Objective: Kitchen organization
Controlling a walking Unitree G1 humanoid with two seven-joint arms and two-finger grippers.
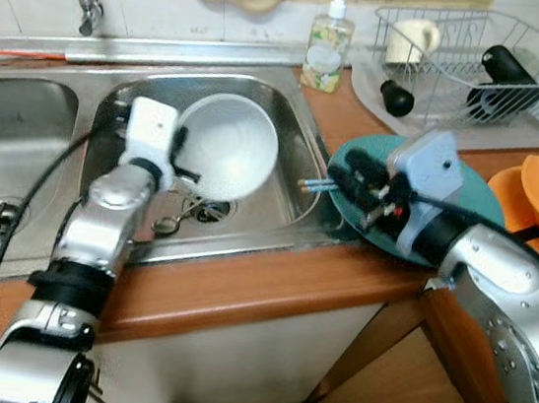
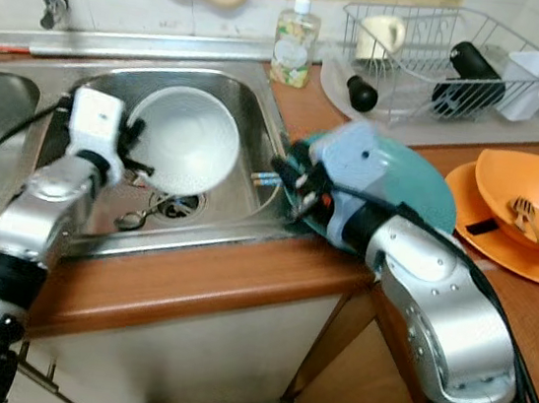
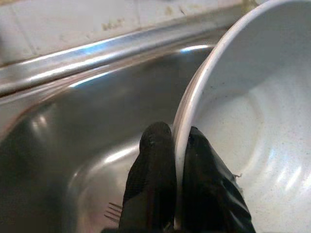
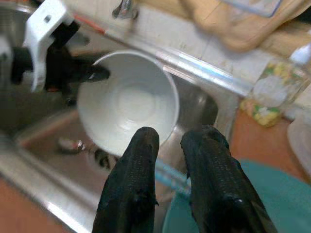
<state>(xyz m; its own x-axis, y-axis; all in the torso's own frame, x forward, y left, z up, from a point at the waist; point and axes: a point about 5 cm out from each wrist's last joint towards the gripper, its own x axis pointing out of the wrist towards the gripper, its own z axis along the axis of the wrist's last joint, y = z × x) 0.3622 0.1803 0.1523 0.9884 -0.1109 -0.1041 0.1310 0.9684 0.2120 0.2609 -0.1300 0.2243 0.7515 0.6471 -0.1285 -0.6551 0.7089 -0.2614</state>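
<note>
White bowl [image 1: 229, 147], rim pinched by left fingers [image 3: 153, 194], tilts in sink [image 1: 293, 95].

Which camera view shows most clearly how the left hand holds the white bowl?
The left wrist view: the left hand has one finger on each side of the white bowl rim. Both eye views and the right wrist view show the tilted bowl whole, the grip small.

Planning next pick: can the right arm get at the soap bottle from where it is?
Probably yes: the right gripper hovers over the teal plate, and bare counter lies between it and the soap bottle.
</note>
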